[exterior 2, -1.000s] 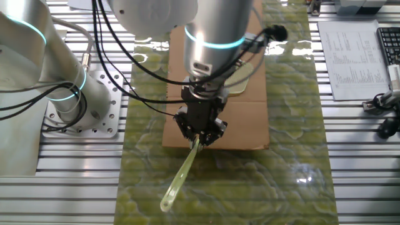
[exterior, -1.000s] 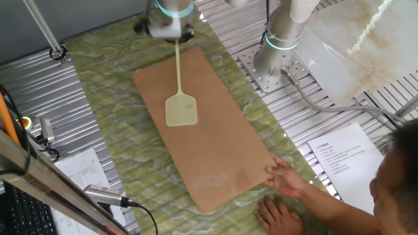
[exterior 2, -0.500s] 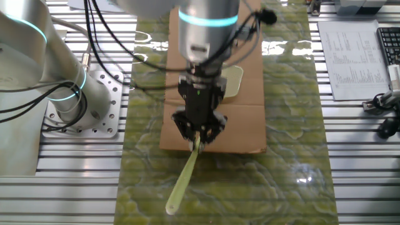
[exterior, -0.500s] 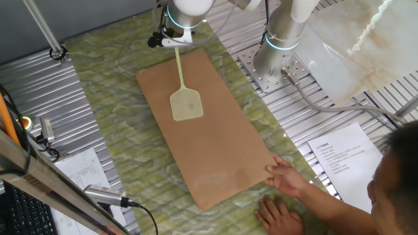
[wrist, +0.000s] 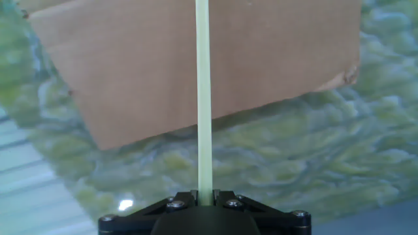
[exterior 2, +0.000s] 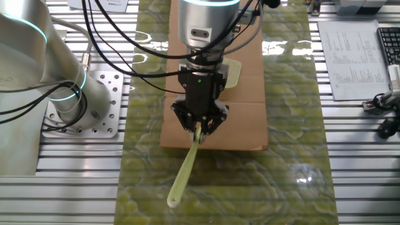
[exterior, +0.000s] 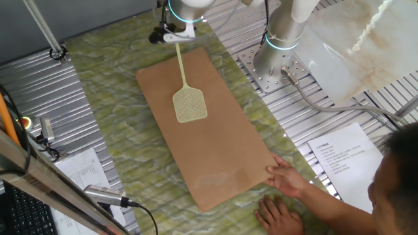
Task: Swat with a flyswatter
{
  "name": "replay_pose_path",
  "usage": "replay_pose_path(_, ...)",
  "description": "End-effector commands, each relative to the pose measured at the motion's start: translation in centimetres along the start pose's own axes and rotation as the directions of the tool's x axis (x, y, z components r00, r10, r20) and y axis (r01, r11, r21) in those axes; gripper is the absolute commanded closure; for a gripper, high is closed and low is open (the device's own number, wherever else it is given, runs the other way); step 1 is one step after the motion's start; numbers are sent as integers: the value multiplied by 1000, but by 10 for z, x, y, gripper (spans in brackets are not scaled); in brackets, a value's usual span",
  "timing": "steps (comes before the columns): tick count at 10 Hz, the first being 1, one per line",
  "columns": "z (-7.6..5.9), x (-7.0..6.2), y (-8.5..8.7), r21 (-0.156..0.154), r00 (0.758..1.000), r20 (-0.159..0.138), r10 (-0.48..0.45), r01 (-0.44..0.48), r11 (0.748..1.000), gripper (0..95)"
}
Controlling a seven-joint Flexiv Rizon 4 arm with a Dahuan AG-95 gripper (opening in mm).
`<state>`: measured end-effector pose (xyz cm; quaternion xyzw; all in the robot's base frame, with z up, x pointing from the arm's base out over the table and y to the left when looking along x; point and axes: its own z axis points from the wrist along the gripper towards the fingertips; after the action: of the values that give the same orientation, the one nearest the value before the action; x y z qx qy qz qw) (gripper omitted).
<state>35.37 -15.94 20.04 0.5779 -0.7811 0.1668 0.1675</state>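
The pale yellow-green flyswatter (exterior: 189, 104) has its mesh head over the middle of the brown board (exterior: 215, 150). Its thin handle runs back to my gripper (exterior: 177, 36) at the board's far end. In the other fixed view my gripper (exterior 2: 200, 128) is shut on the handle, the handle's free end (exterior 2: 181, 187) sticks out over the green mat, and the head (exterior 2: 231, 72) shows behind the wrist. In the hand view the handle (wrist: 204, 98) rises straight from between my shut jaws (wrist: 204, 196) across the board (wrist: 274, 52).
A person's hands (exterior: 287, 179) rest at the board's near corner. The board lies on a green marbled mat (exterior: 117, 111). The arm's base (exterior: 277, 62) stands to the right. Papers (exterior: 343, 153) and cables lie on the metal table's sides.
The swatter head has shifted slightly toward the near right along the board and looks higher; my gripper has turned a little while keeping hold of the handle.
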Motion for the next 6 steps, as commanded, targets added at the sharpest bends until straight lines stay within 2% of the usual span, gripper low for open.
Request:
replay_pose_path(1, -13, -1, 2, -212, 904, 352, 243, -176, 961, 950)
replay_pose_path(3, -17, -4, 3, -253, 875, 396, 278, -187, 949, 950)
replay_pose_path(5, -27, -7, 5, -259, 869, 394, 301, -209, 943, 950)
replay_pose_path(6, -36, -8, 9, -257, 863, 382, 330, -244, 935, 950)
